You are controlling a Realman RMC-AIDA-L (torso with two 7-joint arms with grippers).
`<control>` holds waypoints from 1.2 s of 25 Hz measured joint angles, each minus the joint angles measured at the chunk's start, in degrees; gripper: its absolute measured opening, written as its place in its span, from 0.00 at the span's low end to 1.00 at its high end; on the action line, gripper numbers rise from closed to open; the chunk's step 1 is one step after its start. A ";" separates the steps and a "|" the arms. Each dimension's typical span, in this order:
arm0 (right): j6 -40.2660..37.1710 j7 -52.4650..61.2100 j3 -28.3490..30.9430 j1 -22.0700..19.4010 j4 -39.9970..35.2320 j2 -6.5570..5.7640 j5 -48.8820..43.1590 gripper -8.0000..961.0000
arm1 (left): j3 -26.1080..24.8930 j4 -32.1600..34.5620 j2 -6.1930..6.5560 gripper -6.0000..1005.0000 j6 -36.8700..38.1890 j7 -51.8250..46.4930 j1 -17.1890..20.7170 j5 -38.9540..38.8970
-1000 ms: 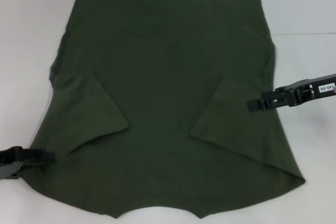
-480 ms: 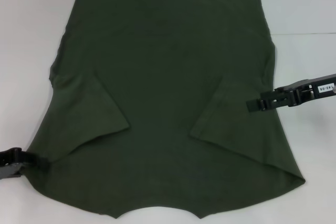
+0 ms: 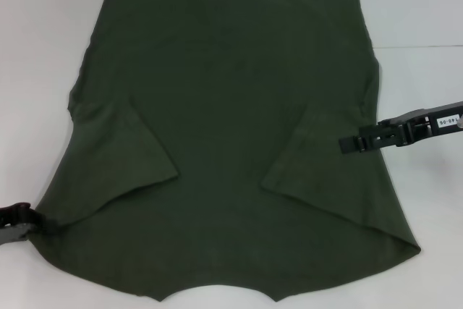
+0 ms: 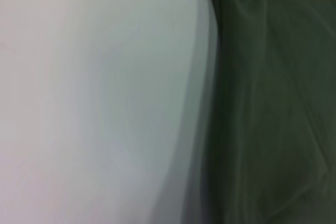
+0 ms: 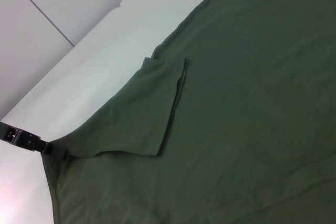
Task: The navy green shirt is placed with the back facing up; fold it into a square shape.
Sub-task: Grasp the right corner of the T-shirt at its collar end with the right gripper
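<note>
The navy green shirt (image 3: 231, 106) lies flat, plain back up, and fills most of the head view. Both short sleeves are folded inward onto the body, the left one (image 3: 134, 161) and the right one (image 3: 311, 161). My left gripper (image 3: 43, 223) is at the shirt's near left corner, touching its edge; it also shows in the right wrist view (image 5: 31, 142), where the cloth comes to a point at it. My right gripper (image 3: 347, 144) rests over the shirt's right side by the folded sleeve. The left wrist view shows only the shirt's edge (image 4: 273, 103) on the table.
The white table (image 3: 43, 48) shows on both sides of the shirt. A seam in the table runs at the right (image 3: 419, 47). The shirt's neckline is near the bottom of the head view.
My left gripper has drawn back to the left, from lying over the shirt's corner to its very edge. The right gripper and the shirt's folds have hardly moved.
</note>
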 joint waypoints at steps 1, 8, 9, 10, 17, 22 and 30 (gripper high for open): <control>0.00 0.09 0.00 -0.04 0.02 0.04 0.00 0.92 | 0.19 -0.01 0.03 0.26 0.15 0.00 -0.09 0.00; -0.35 5.58 -0.08 -0.05 0.03 -0.28 -2.78 0.92 | 0.38 -0.02 0.33 0.04 1.34 0.06 -0.67 -0.24; -0.47 7.55 -0.09 0.00 -0.04 -0.48 -3.81 0.92 | 0.38 -0.02 0.33 0.03 1.34 0.06 -0.67 -0.24; -0.59 9.50 -0.10 0.02 -0.19 -0.73 -4.91 0.92 | 0.39 -0.02 0.40 0.02 1.75 0.12 -0.89 -0.25; -4.22 18.06 0.01 -0.86 -0.12 -3.05 -7.83 0.92 | 0.38 -0.04 0.48 0.02 2.27 0.15 -1.23 -0.44; -4.67 20.30 0.12 -2.13 1.24 -3.22 -10.30 0.92 | 0.15 -0.10 0.47 0.02 2.30 0.00 -1.31 -0.49; -4.47 20.47 0.23 -4.68 2.81 -3.01 -10.49 0.92 | -0.06 -0.19 0.54 0.02 2.39 -0.12 -1.44 -0.51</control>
